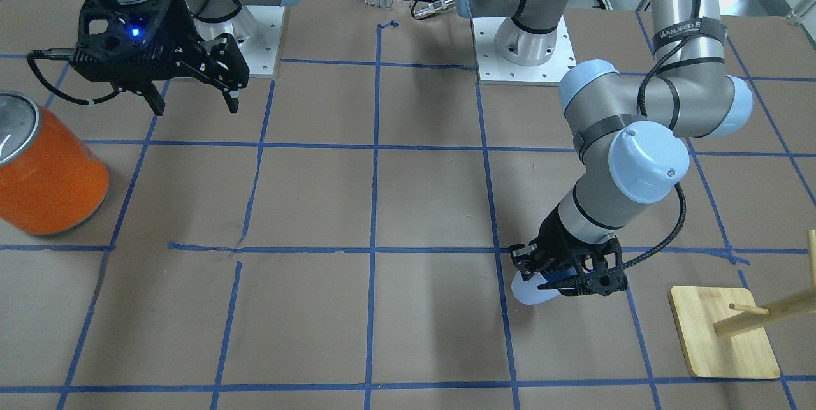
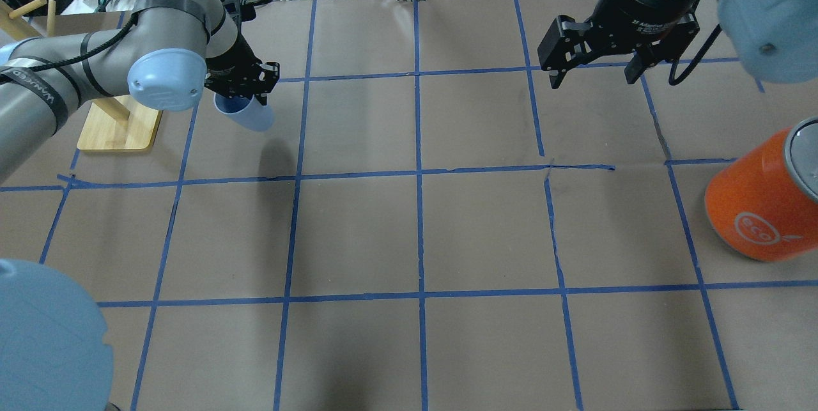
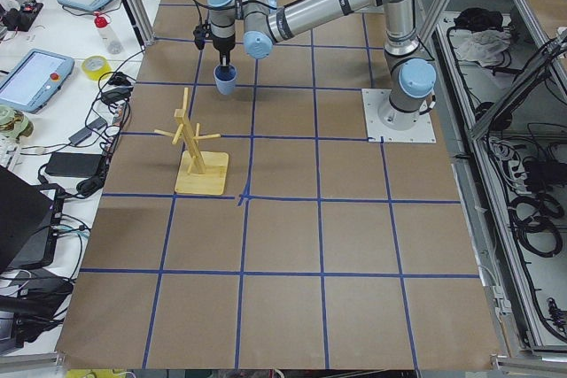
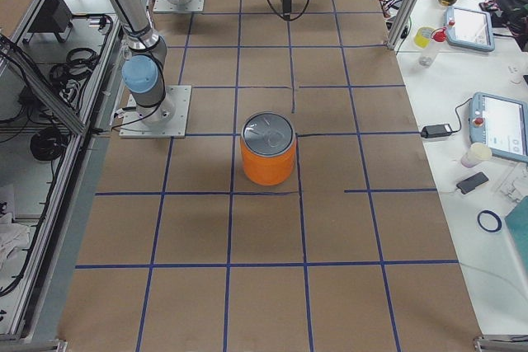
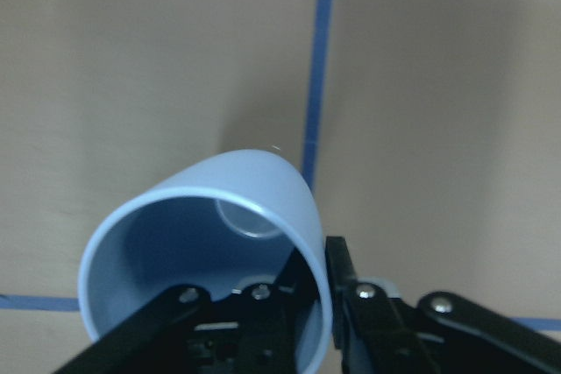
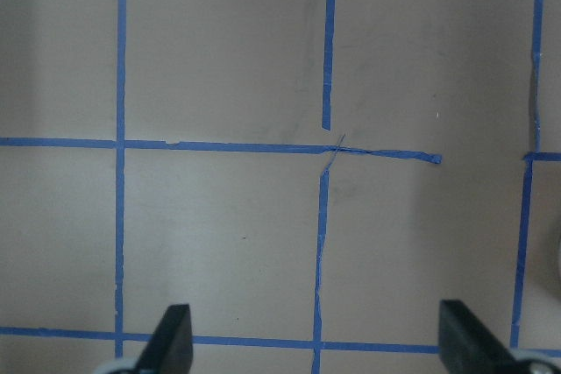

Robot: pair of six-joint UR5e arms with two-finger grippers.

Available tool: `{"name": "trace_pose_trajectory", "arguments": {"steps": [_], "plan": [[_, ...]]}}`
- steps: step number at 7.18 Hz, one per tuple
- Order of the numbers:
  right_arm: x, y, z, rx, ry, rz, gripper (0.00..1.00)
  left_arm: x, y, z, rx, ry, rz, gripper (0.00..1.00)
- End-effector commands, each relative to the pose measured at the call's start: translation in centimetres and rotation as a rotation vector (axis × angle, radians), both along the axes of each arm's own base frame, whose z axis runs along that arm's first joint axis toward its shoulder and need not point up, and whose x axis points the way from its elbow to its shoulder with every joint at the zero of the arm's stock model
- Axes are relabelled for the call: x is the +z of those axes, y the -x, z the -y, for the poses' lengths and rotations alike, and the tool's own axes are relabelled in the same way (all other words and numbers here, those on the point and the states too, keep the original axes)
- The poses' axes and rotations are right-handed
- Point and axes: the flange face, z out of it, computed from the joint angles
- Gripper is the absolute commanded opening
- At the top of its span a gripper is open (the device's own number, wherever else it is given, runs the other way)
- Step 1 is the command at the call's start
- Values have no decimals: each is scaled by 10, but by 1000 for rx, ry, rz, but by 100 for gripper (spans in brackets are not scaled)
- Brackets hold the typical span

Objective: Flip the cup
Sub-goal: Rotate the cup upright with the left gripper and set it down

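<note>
The pale blue cup [image 2: 246, 116] hangs from my left gripper [image 2: 246, 94], whose fingers pinch its rim wall. The cup is held above the table, tilted, its open mouth toward the wrist camera [image 5: 210, 251] and its base pointing down and away. It also shows in the front view [image 1: 532, 289] under the left gripper [image 1: 561, 273], and in the left side view [image 3: 225, 81]. My right gripper [image 2: 597, 66] hangs open and empty high over the far right of the table; it shows in the front view [image 1: 191, 101], and its fingertips [image 6: 171, 339] show spread wide in the right wrist view.
A large orange can [image 2: 763, 203] with a silver top stands at the left side in the front view [image 1: 48, 171]. A wooden peg stand [image 2: 118, 130] sits just right of the left gripper in the front view [image 1: 723, 333]. Blue tape lines grid the brown table.
</note>
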Motion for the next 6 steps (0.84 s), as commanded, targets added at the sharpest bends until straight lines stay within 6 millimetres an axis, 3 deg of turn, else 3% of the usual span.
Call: {"name": "trace_pose_trajectory", "arguments": {"steps": [1, 5, 6], "plan": [[-1, 0, 0, 0, -1, 1, 100, -10, -8, 11, -80, 11, 82, 0], [-1, 1, 1, 0, -1, 0, 100, -33, -10, 31, -157, 3, 102, 0], [-1, 1, 1, 0, -1, 1, 100, -38, -10, 27, -164, -10, 96, 21]]}}
